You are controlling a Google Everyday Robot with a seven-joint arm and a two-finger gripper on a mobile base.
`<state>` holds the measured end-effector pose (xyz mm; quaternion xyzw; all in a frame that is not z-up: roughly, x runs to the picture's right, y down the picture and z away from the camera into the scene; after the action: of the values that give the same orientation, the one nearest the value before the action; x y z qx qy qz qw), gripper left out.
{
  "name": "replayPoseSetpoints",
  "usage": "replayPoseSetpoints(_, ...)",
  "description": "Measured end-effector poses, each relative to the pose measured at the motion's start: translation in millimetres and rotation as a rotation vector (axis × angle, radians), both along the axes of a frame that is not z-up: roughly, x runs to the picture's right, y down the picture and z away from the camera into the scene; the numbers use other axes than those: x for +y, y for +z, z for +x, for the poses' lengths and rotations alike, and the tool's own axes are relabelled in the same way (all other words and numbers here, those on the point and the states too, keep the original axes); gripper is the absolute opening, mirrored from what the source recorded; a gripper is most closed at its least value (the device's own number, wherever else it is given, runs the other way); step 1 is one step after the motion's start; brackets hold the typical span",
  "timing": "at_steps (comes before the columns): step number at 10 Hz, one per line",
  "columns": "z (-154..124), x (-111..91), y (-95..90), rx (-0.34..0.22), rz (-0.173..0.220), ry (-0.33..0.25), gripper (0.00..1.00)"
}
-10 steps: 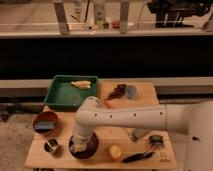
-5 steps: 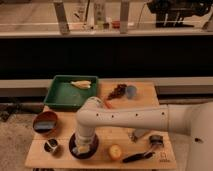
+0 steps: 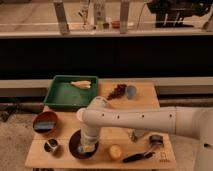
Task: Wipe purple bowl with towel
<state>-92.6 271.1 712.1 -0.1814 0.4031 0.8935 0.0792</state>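
- Our gripper claw reaches down into the purple bowl, which sits at the front left of the table, between the metal cup and a round yellow thing.
- Whether it grips anything we cannot tell.
- We judge the wiping step is in hand; next calls for pressed sweeps around the bowl's inside without pushing it.

One purple bowl (gripper inside), three cups

the hand over the purple bowl hides its middle.
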Motion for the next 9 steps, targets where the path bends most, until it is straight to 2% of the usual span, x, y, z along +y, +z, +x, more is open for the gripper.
replayPoseSetpoints(7, 12.2, -29.3, 30.5, 0.044, 0.024, 0.037, 0.0)
replayPoseSetpoints(9, 13.7, -30.9, 32.7, 0.05, 0.029, 0.041, 0.0)
